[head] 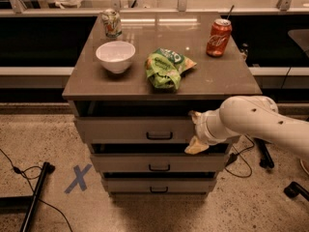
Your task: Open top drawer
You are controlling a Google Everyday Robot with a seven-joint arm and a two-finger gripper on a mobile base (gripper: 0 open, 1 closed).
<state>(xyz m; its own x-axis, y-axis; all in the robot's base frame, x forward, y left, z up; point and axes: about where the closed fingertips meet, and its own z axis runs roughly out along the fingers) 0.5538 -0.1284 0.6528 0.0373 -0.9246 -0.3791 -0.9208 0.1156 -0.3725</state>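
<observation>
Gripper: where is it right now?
In the camera view, the gripper is at the front of the top drawer, right of its black handle.

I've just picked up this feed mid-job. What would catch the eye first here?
The big white arm comes in from the right. Its gripper sits against the front of the top drawer, just right of the black handle and not on it. On the cabinet top, a green snack bag lies mid-surface, with a white bowl to its left and a red soda can at the back right.
</observation>
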